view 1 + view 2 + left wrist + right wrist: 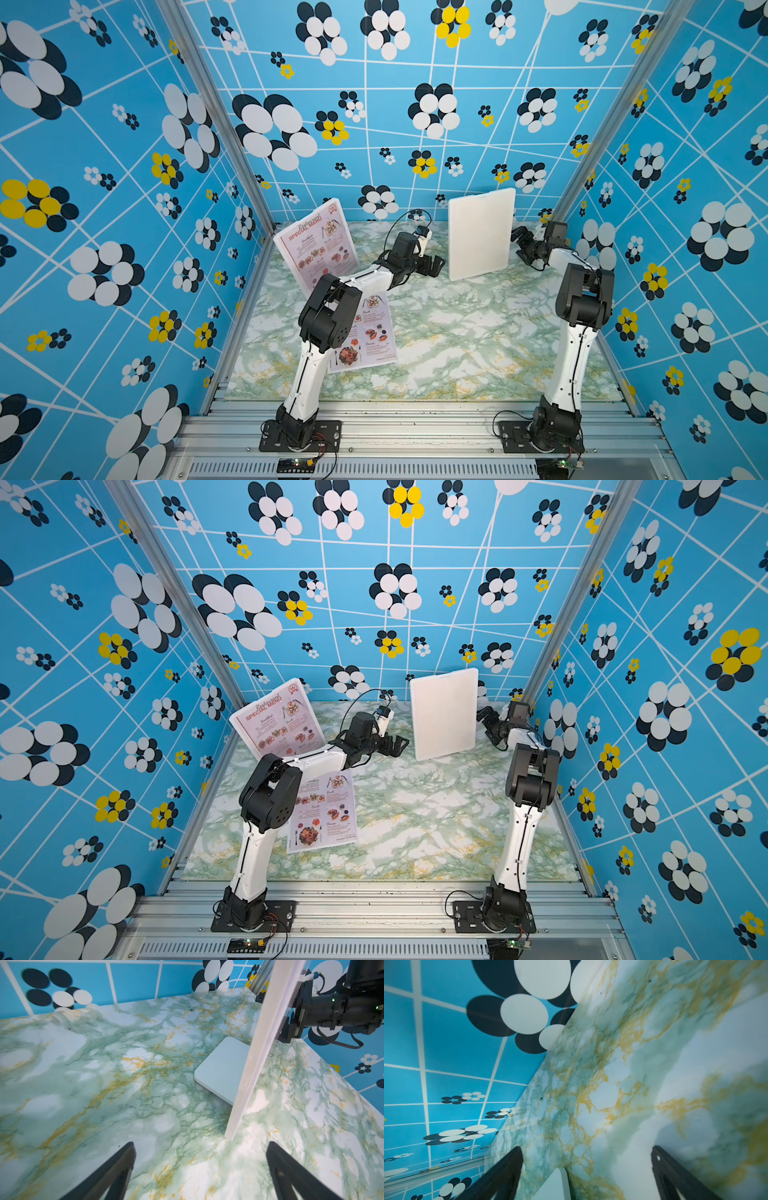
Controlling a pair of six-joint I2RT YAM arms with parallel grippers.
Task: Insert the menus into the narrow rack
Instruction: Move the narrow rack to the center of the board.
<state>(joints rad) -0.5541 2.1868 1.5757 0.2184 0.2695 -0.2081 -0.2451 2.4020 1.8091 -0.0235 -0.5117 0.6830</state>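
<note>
On the green-marble tabletop (457,332) (415,812) we see the white rack (480,232) (444,712) upright at rear R; the L wrist view shows its tall panel (261,1053) rising off a flat base plate (220,1070). Both menus are glossy pale pink w/ red "SPECIAL MENU" heading and small food pics. One menu (318,245) (278,721) stands tilted at rear L; we can't tell what props it. The other menu (372,332) (328,812) lies flat nearer the front, its top part hidden under the left arm (365,278), which crosses both sheets. The left gripper (434,266) (399,746) (200,1144) sits just L of the rack, jaws apart and empty. The right gripper (519,246) (586,1148), by the rack's R edge, is likewise spread, holding nothing.
</note>
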